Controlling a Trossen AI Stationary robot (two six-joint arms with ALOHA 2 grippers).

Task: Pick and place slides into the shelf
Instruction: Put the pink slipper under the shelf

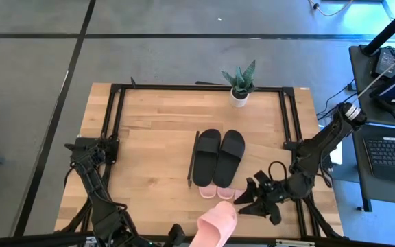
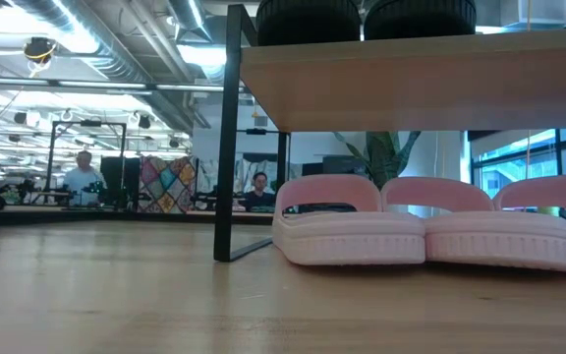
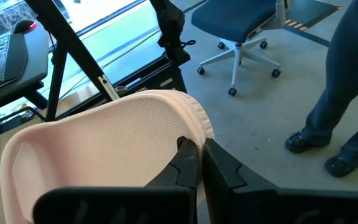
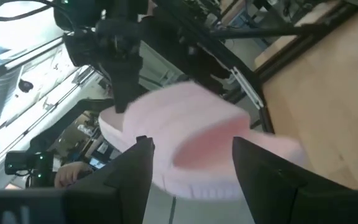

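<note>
The left tool [image 3: 197,163] pinched a pink slide [image 1: 214,224] by its edge over the tabletop's [image 1: 149,171] near rim while the right tool [image 4: 191,158] gaped wide before it, so that thin grip risked dropping it mid-handover.

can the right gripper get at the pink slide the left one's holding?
Probably yes. The open right gripper faces the pink slide held up by the shut left gripper at the table's front edge, with nothing visible between them.
</note>
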